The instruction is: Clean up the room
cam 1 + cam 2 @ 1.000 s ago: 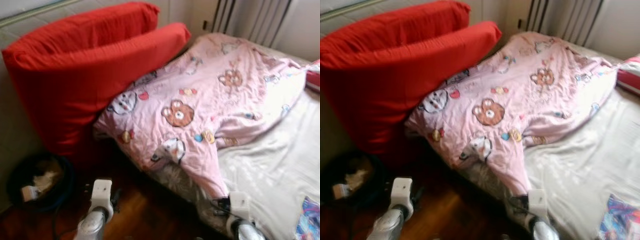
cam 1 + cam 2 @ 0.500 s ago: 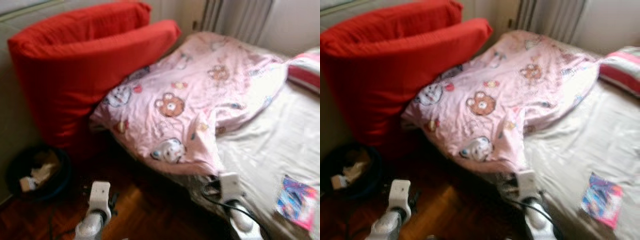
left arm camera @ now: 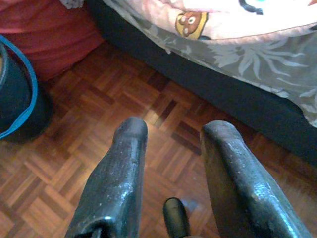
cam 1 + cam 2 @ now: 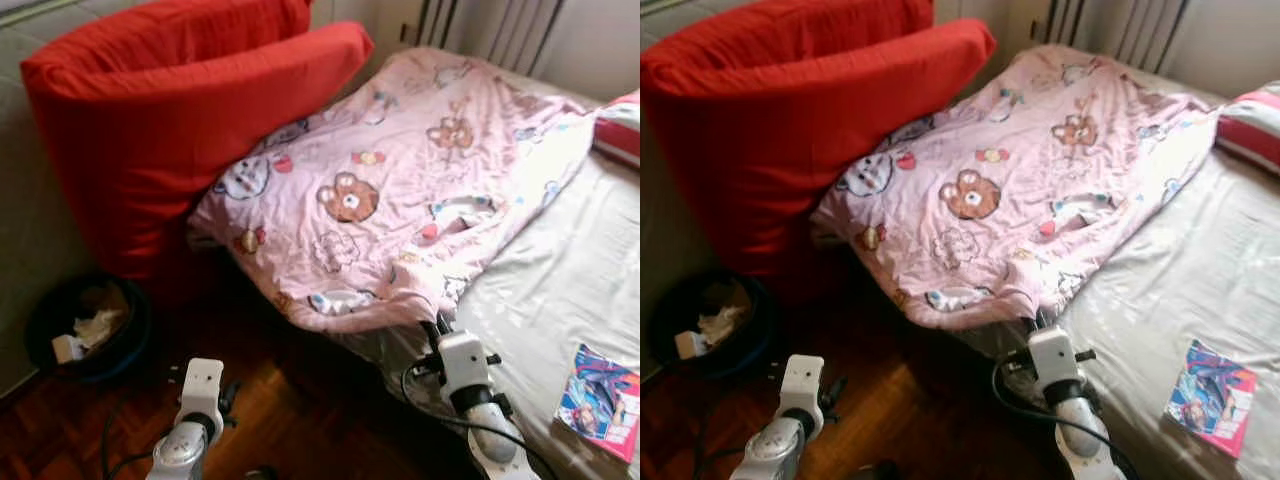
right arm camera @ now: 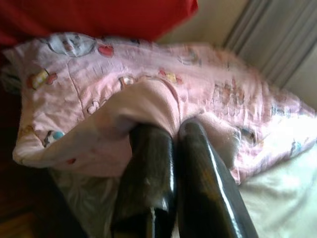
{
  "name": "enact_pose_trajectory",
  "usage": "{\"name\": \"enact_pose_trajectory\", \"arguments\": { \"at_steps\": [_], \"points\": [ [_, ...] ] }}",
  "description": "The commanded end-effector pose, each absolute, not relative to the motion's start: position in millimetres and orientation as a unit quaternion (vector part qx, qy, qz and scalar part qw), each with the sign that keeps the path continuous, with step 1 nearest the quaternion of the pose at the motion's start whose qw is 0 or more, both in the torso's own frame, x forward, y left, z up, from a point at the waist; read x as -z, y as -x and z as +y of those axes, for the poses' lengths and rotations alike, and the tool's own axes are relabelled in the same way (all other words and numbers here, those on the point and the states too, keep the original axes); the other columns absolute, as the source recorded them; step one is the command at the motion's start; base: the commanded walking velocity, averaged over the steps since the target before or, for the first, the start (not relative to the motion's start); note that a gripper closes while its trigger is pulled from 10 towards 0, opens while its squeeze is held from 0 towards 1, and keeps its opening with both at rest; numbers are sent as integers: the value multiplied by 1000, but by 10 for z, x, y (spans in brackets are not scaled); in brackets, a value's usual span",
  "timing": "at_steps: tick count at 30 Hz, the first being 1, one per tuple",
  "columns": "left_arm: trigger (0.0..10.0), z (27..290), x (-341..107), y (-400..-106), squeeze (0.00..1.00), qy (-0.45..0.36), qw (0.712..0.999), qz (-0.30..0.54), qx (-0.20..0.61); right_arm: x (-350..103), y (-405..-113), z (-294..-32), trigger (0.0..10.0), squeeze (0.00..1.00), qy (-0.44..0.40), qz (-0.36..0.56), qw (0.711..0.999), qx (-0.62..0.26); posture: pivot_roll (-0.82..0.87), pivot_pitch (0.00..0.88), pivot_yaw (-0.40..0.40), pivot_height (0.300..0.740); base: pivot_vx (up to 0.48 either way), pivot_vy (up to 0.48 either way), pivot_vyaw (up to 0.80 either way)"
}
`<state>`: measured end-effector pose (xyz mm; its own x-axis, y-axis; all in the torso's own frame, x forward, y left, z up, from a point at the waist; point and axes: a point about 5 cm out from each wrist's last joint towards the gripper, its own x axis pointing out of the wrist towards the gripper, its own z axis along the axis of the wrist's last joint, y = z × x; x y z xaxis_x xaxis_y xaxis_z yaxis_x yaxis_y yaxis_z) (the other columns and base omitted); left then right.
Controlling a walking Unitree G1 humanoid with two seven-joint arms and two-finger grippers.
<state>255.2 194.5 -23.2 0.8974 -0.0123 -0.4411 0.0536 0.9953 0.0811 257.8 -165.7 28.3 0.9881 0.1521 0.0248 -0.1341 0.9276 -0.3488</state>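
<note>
Two fingers of our right gripper (image 5: 171, 134) pinch the pink blanket's (image 4: 400, 190) edge at the near side of the bed (image 4: 570, 270), the cloth bunched over their tips. Our left gripper (image 3: 173, 139) hangs over the wood floor (image 3: 74, 163), fingers apart and holding nothing.

You see a pink quilt (image 4: 1010, 190) spread across the bed (image 4: 1200, 270), its near edge overhanging the side. A red cushion (image 4: 790, 110) leans against the quilt's far-left part. The right hand (image 4: 1038, 322) meets the quilt's near edge; only its fingertips are in the fabric. The left hand (image 4: 805, 375) hangs over the wood floor (image 4: 910, 420). A bin (image 4: 705, 325) sits beside the cushion. A booklet (image 4: 1212, 395) lies on the sheet.
</note>
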Motion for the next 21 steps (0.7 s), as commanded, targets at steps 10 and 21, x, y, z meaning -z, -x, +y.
{"name": "enact_pose_trajectory", "arguments": {
  "at_steps": [10, 21],
  "points": [
    [10000, 1971, 321, -2454, 0, -46, 967, 251, 15, -197, -2253, -1560, 10000, 0, 307, -35, 943, -127, 10, 128, -23, 740, 0, 0, 0],
    [10000, 1948, 321, -2465, 0, -45, 966, 253, 18, 434, -1953, -1673, 10000, 0, 259, 196, 937, -131, 4, 125, -22, 740, 0, 0, 0]
  ]
}}
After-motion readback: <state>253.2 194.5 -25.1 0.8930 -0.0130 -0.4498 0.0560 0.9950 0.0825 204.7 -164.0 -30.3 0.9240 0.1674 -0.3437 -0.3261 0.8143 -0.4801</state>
